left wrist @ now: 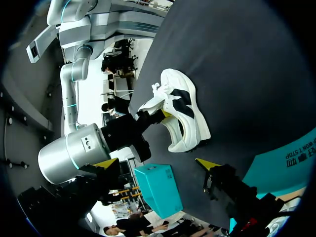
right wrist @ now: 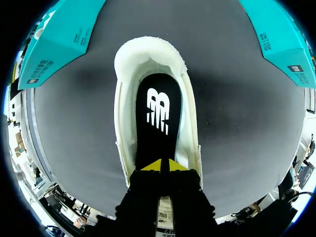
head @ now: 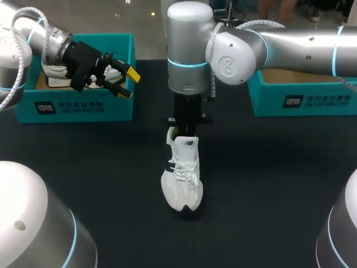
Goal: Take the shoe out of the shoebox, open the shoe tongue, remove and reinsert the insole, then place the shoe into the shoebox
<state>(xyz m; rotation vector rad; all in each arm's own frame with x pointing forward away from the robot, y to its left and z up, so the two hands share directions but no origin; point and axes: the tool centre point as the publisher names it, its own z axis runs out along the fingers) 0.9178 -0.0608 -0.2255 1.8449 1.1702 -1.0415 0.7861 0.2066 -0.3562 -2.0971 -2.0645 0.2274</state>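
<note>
Black tabletop point(head: 268, 167), two teal shoeboxes at rear. White sneaker point(head: 181, 178) lies at centre, outside both boxes, toe toward the robot, black insole point(right wrist: 158, 128) seated inside. Right gripper point(right wrist: 162, 166): tips closed together inside the shoe opening, against the raised shoe tongue point(head: 188, 144). Left gripper point(head: 128, 84): fingers wide apart, empty, above the left shoebox point(head: 78, 106).

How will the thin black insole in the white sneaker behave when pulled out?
The thin black insole looks like a flat sheet, so it will probably bend and feel light. It fills the white sneaker wall to wall, so it may drag and lift the shoe. The right end effector holds the white tongue back, so little should block it.
</note>
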